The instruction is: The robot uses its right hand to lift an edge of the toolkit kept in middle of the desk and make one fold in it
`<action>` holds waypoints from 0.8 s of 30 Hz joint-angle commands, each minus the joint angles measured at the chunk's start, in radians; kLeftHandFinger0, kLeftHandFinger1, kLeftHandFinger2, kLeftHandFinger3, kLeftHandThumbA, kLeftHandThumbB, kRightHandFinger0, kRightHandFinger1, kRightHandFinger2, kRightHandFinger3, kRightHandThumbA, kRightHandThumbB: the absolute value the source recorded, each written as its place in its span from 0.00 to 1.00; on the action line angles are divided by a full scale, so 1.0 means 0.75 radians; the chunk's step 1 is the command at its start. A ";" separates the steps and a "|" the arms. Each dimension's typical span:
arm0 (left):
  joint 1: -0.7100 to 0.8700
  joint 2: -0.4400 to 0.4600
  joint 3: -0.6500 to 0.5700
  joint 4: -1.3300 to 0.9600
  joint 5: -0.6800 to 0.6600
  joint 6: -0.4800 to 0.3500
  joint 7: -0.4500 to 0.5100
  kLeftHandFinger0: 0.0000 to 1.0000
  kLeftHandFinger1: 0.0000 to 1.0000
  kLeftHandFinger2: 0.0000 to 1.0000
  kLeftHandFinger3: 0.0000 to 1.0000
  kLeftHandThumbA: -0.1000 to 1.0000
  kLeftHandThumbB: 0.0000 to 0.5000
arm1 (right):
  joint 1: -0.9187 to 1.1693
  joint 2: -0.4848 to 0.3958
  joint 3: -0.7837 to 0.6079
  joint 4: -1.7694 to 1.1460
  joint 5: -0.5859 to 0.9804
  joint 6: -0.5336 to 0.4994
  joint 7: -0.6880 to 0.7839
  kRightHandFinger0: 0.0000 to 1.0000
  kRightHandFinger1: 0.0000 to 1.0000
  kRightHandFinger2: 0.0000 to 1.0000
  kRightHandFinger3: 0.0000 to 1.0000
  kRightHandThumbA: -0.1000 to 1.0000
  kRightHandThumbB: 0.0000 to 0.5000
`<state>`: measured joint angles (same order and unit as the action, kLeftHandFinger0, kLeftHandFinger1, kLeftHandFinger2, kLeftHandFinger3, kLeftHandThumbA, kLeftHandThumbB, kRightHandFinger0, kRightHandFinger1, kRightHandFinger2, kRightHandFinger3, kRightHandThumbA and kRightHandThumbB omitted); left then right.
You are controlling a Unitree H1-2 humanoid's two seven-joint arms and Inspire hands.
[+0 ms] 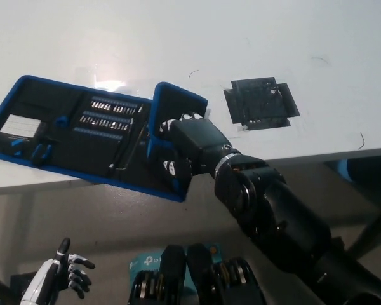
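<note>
1. Your right hand (189, 147) is closed on the right panel of the toolkit (82, 127), fingers curled over the panel's edge. Keep that hold as firm as it is; the panel is the only part raised.
2. The toolkit lies open on the desk (178, 38), toward its near edge, with the near right corner overhanging. The gripped panel stands tilted up along its hinge line, while the middle and left panels lie flat.
3. Carry the panel up and over toward the robot's left, turning about the hinge so it comes down on the middle panel with the bit rows (111, 114). Judged from here, most of the swing remains.
4. Push across, not down: pressing into the overhanging corner could tip or drag the kit off the desk.
5. Watch that the whole kit does not slide left with you. If it does, slow the swing and lift more.
6. Let go only once the panel lies flat, blue edge lined up.
7. The left hand (63, 276) rests low at the lower left, below the desk, fingers spread and empty; leave it there.
8. The black patch (260, 101) on the desk is well clear.
</note>
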<state>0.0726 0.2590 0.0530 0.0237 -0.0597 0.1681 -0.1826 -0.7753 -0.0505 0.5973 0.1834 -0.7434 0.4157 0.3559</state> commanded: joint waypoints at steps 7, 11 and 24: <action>0.010 0.014 0.011 -0.019 -0.025 -0.027 -0.013 0.26 0.29 0.30 0.42 1.00 1.00 | -0.140 -0.010 -0.118 -0.224 0.069 0.062 0.132 1.00 1.00 1.00 1.00 0.80 1.00; 0.015 0.016 0.009 -0.034 -0.021 -0.011 -0.013 0.29 0.31 0.32 0.44 1.00 1.00 | -0.119 -0.023 -0.146 -0.251 0.073 0.060 0.136 1.00 1.00 1.00 1.00 0.76 1.00; 0.006 0.015 0.013 -0.012 -0.033 -0.032 -0.018 0.26 0.29 0.29 0.42 1.00 1.00 | 0.006 -0.081 -0.292 -0.344 0.215 -0.082 0.059 1.00 1.00 1.00 1.00 0.55 0.86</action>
<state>0.0791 0.2585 0.0551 0.0256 -0.0674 0.1683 -0.1832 -0.7716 -0.0850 0.4436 -0.0074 -0.6580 0.4319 0.4410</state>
